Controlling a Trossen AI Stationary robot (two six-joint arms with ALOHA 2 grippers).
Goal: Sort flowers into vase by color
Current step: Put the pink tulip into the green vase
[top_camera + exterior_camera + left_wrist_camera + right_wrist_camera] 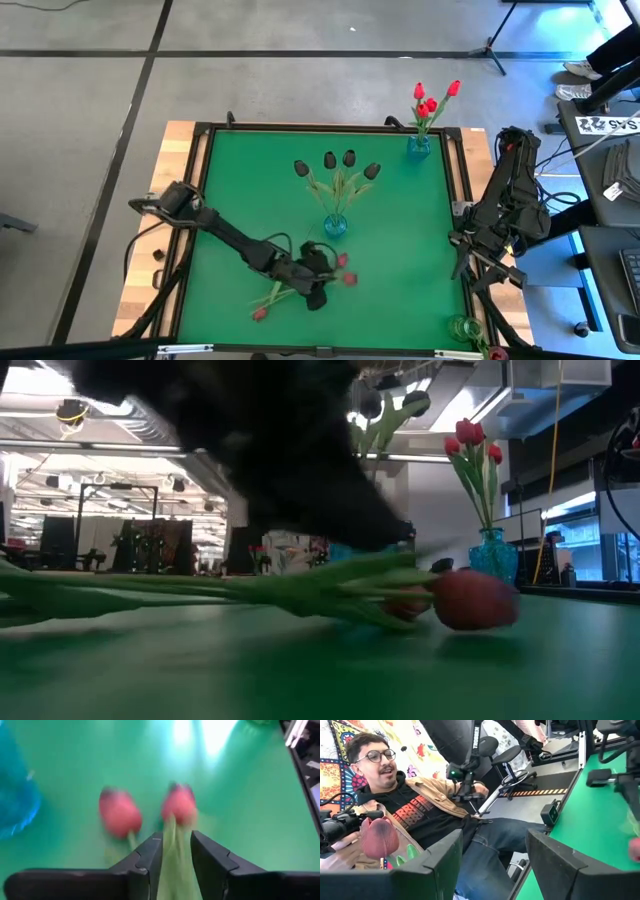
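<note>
Left gripper (176, 851) stretches low over the green table (400, 240), just near the central blue vase (335, 225), fingers parted around a pink tulip's (179, 804) stem. Right gripper (492, 857) waits open beyond the table's right edge.

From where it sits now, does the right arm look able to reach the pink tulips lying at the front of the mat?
Probably not readily. The right gripper waits at the table's right edge, and the left gripper is already over those pink tulips, jaws astride one stem, so the left arm would block an approach.
</note>
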